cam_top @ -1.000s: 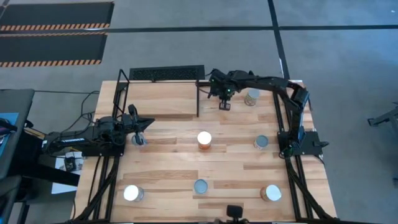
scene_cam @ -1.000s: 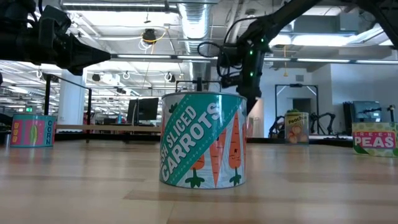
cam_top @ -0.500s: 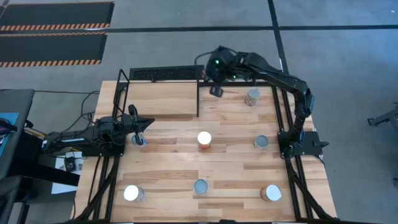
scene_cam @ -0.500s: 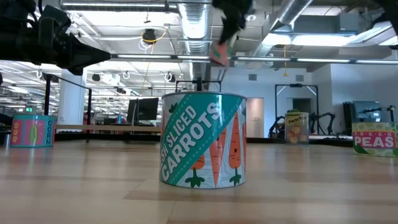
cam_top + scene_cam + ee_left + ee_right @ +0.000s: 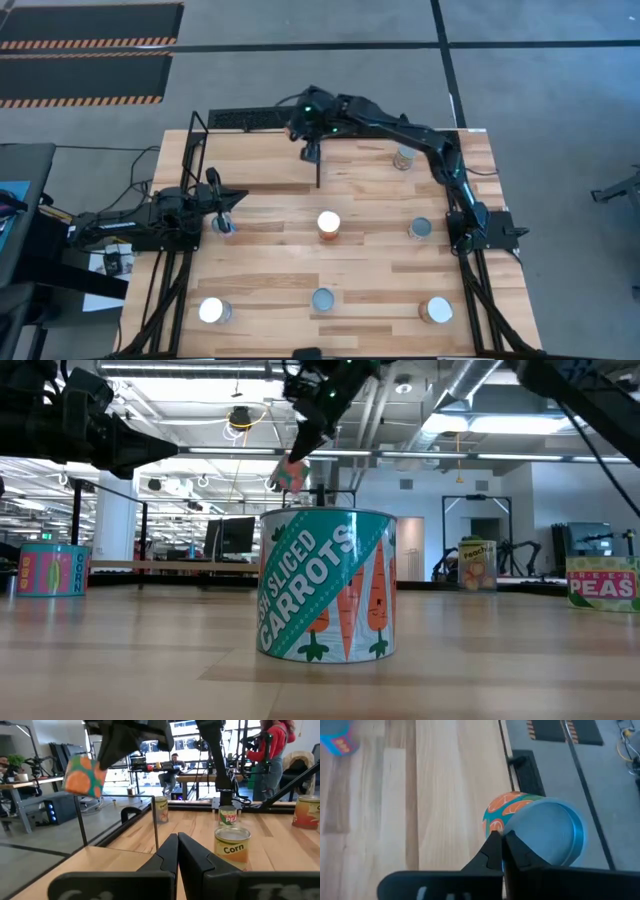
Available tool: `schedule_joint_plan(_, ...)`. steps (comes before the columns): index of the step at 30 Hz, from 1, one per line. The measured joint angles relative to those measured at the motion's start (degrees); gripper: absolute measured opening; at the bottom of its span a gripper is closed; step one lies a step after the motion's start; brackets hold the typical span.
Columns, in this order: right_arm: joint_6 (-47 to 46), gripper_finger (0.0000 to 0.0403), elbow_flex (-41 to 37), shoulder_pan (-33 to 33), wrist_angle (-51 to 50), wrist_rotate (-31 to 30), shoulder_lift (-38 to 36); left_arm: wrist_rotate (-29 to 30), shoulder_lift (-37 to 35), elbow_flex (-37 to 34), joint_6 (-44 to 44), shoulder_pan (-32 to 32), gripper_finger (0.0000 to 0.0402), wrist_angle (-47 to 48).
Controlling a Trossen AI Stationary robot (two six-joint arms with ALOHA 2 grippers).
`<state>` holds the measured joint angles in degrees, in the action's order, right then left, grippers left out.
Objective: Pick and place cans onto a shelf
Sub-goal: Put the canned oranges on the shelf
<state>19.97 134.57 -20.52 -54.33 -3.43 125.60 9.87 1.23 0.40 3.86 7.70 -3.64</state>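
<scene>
My right gripper (image 5: 308, 150) is high over the right end of the shelf (image 5: 255, 165), a light-wood board in a thin black rod frame at the table's far left. It is shut on a can with a teal-and-orange label (image 5: 84, 776), also in the low view (image 5: 290, 473). My left gripper (image 5: 235, 200) waits shut and level at the table's left edge, beside a corn can (image 5: 232, 845) that stands on its base. A carrots can (image 5: 328, 224) stands at the middle of the near edge. My right gripper pinches the can's top rim (image 5: 509, 827) between its two fingers, which slant down from above. The can hangs tilted below the fingers, its flat blue-grey top (image 5: 545, 835) turned toward the wrist. It is clear of the shelf and the table.
More cans stand about the table: at the far right (image 5: 403, 156), the right (image 5: 420, 229), and along the near edge (image 5: 211, 311), (image 5: 322, 299), (image 5: 435, 310). The shelf's upright rods (image 5: 319, 160) stand just under the held can. People are in the room beyond.
My right gripper has risen from low over the table, right of the shelf. It has swung toward the table's left and tipped on the way. The can has gone with it, lifted well clear, and now hangs over the shelf's right end.
</scene>
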Motion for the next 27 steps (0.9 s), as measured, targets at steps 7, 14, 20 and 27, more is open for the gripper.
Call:
schedule_joint_plan(7,0.00,0.0005,0.26,2.15,-0.23,0.56,6.64,-0.04,0.00,-0.01,0.15,0.00,0.0000,0.13)
schedule_joint_plan(14,-0.42,0.0005,0.31,4.45,-2.20,0.68,10.89,-0.04,0.00,0.00,0.13,0.00,0.0000,0.31)
schedule_joint_plan(20,-0.57,0.0006,0.28,4.88,-1.71,0.51,11.65,-0.04,0.00,-0.01,0.11,0.00,0.0000,0.31)
schedule_joint_plan(27,-1.83,0.0020,0.13,4.17,-2.27,0.49,11.63,-0.04,0.00,-0.02,-0.07,0.00,0.0000,0.28)
